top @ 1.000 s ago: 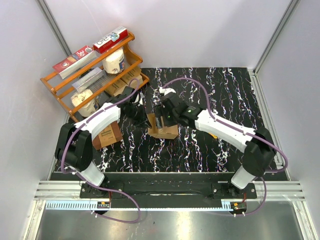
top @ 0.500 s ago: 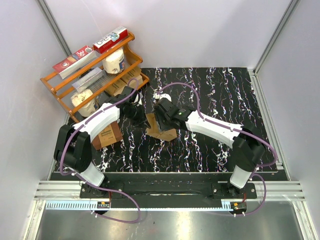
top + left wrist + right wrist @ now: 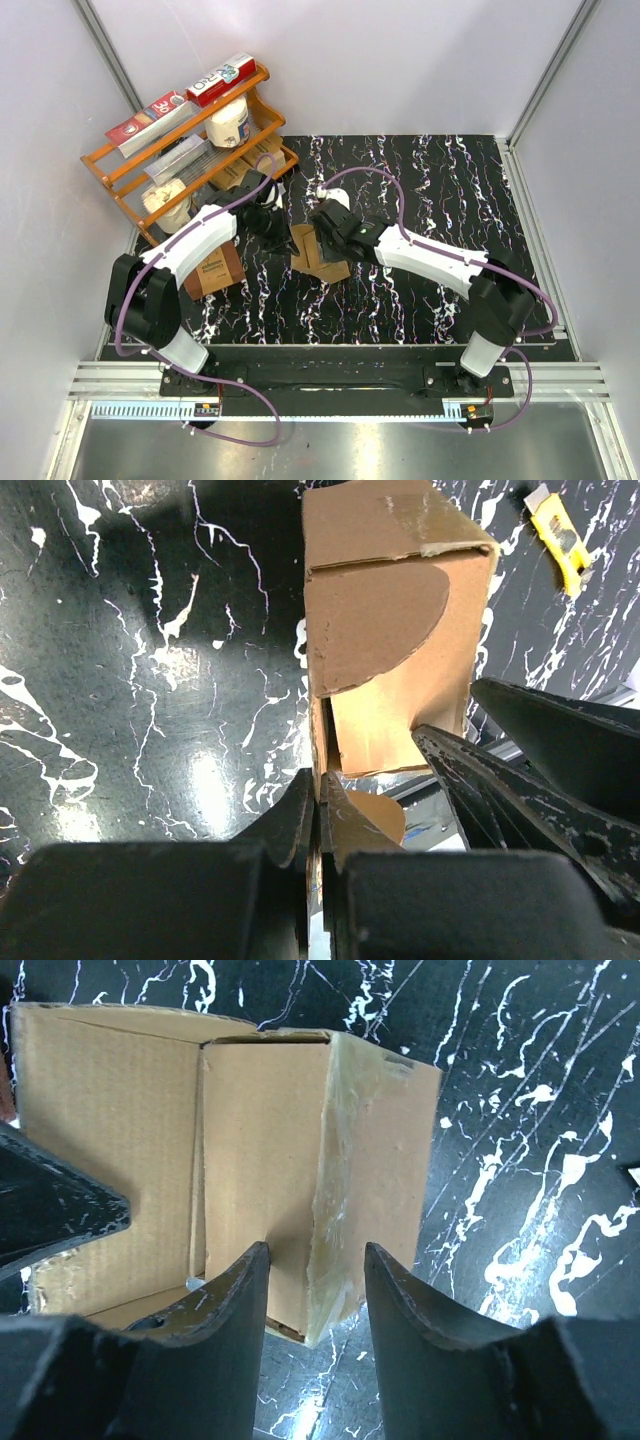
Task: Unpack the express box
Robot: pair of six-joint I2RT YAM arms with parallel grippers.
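The express box [image 3: 318, 256] is a small light-brown carton standing mid-table with its flaps open. My left gripper [image 3: 279, 229] is at its left side. In the left wrist view [image 3: 318, 802] the jaws are shut on the thin edge of a flap of the box [image 3: 395, 630]. My right gripper [image 3: 326, 230] is just above the box. In the right wrist view [image 3: 315, 1282] it is open, its jaws straddling the clear-taped flap edge of the box [image 3: 262, 1140] without closing on it.
A darker brown box [image 3: 212, 268] sits left of the express box, under my left arm. An orange wooden rack [image 3: 190, 140] with cartons and tubs stands at the back left. A yellow utility knife [image 3: 560, 538] lies on the table beyond the box.
My right gripper has moved lower onto the box. The box and my left gripper have barely moved.
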